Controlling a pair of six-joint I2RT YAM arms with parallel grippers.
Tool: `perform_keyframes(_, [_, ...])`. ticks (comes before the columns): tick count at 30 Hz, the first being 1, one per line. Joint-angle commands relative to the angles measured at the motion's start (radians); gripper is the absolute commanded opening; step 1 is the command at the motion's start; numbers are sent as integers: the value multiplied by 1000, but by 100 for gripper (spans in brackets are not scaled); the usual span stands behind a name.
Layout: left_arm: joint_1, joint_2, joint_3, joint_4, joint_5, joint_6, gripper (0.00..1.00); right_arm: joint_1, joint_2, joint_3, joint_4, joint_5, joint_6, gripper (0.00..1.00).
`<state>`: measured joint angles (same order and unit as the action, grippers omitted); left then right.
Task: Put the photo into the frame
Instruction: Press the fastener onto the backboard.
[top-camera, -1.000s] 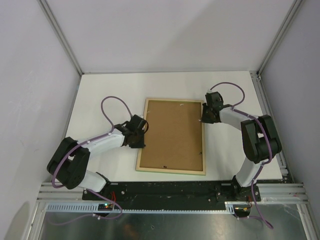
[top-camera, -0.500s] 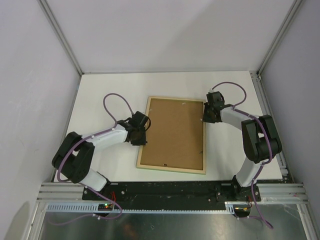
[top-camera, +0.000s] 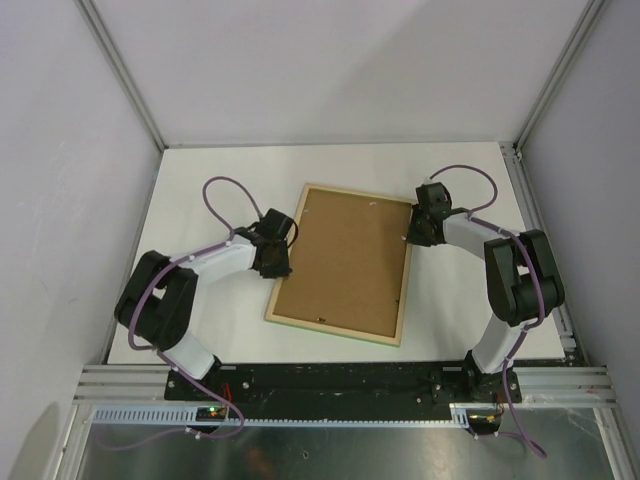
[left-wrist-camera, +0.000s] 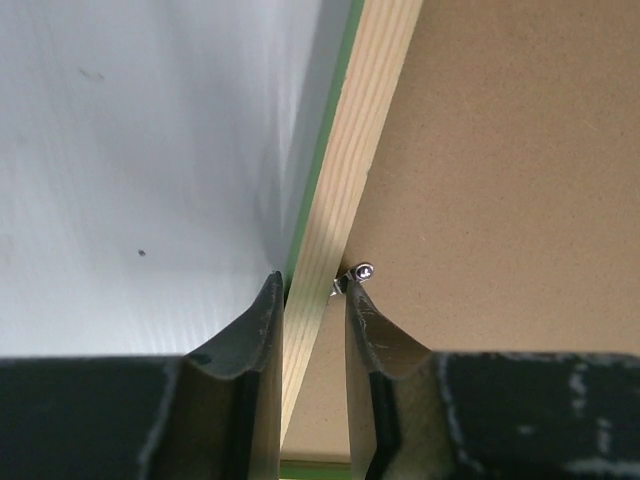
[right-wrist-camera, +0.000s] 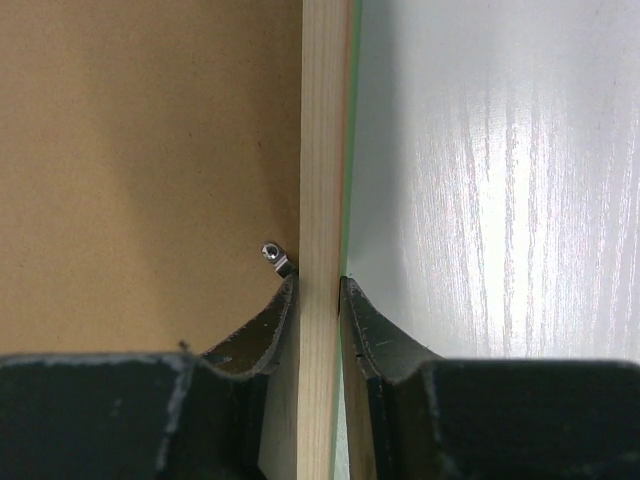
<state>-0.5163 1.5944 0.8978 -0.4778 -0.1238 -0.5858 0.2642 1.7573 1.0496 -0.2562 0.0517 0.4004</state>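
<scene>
Frame (top-camera: 332, 331) lies face-down near the middle of the white tabletop (top-camera: 220, 180), pale wood back uppermost, a sliver of green front showing along its outer edge where it meets the surface; it sits skewed, far end swung toward the right arm's side. Its recess is filled by the plain brown backing board (top-camera: 345, 260), which sits flat within the rails. Photo not visible in any view; it may lie under the board against the front, but that cannot be told from here. A small metal retaining tab (left-wrist-camera: 362, 270) with its screw stands at the inner edge of the left rail, and a matching one shows on the right rail in the right wrist view; whether they are turned over the board is too small to tell. Left hand (left-wrist-camera: 310, 285) is clenched across the left rail, one finger on the outer edge, the other at the inner edge by the tab. Right hand (right-wrist-camera: 318, 285) grasps the right rail the same way, close by its tab. Judgement: the paired grip on opposite rails steadies and steers the frame as one piece, probably to turn or lift it now that the back appears closed.
</scene>
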Motion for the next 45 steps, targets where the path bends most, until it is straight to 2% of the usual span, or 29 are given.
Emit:
perform_keyframes(1, [79,107,41,44,-181,-9,0,3,-38,-2,-81,-40,48,0])
perform_keyframes(10, [172,255,232,42,-221,108,3,16,-135,-143,-49,-101,153,0])
perform_keyframes(17, [220,379,394,40,-197,159,11,106,-285,-361,57,-145,304,1])
perform_keyframes(20, [235,405,461,33,-182,175,20,163,-344,-414,75,-123,370,11])
perform_keyframes(25, [246,395,531,13,-172,198,39,185,-428,-423,72,-96,408,34])
perform_keyframes(30, [266,290,510,-14,-148,161,59,171,-494,-416,92,-110,408,44])
perform_keyframes(34, [279,168,429,-61,-115,40,69,174,-518,-376,73,-100,382,46])
perform_keyframes(37, [280,44,299,-83,-75,-168,78,181,-519,-345,76,-89,369,46])
perform_keyframes(41, [256,-124,120,-84,-48,-470,80,189,-497,-299,72,-78,357,46])
perform_keyframes(45, [158,-178,46,-86,-90,-667,79,192,-485,-270,75,-83,351,46])
